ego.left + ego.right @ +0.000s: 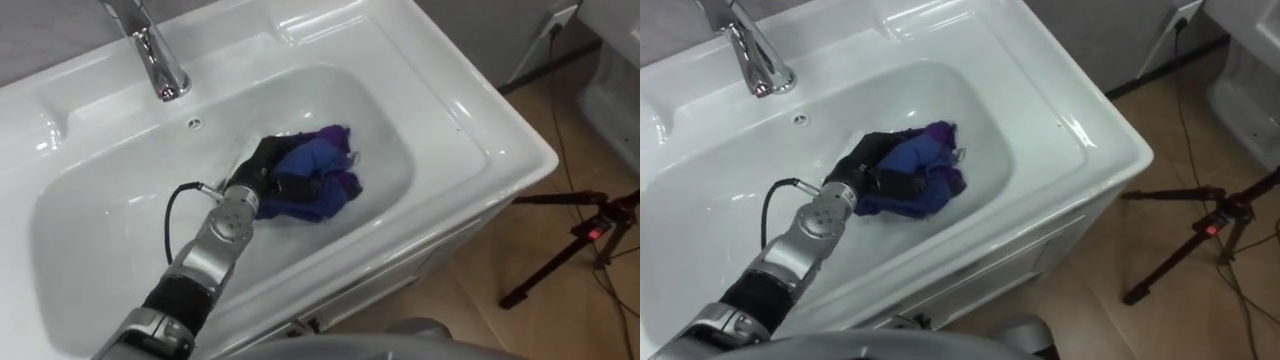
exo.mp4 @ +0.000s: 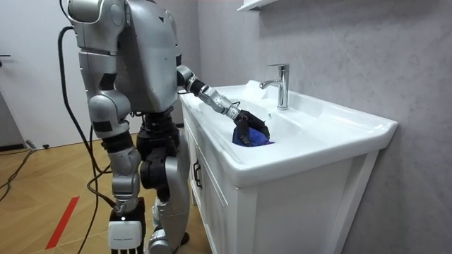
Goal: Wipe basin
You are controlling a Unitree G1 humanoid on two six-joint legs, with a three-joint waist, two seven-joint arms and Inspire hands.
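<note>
the robot stands close against the white vanity, and its left hand [image 1: 262, 163] is down inside the basin [image 1: 470, 112]. its fingers are curled over a bunched blue and purple cloth [image 1: 322, 162], gripping it and pressing it onto the bowl's floor, a little right of the middle and well forward of the faucet [image 1: 157, 60]. the right hand [image 2: 124, 231] hangs low beside the robot's leg in the room view, idle; whether it is spread or closed i cannot tell. the step in hand looks to be the wiping stroke itself, and nothing in the bowl shows which parts are already done. to do it well, the cloth should lie flatter under the palm rather than balled up, since a tight wad meets the porcelain over a small patch. easing the grip slightly while pressing down would spread it. strokes are best run in overlapping passes along the floor, then up the sloping walls toward the rim. the wrist should tilt to follow the curve so that the cloth, not the hard hand, meets the glaze. the back wall below the faucet, around the small overflow hole [image 1: 195, 123], calls for a shorter and more careful reach, with the forearm held clear of the spout. the glazed surface is probably slick, so the cloth could slide out if the hold goes too loose.
</note>
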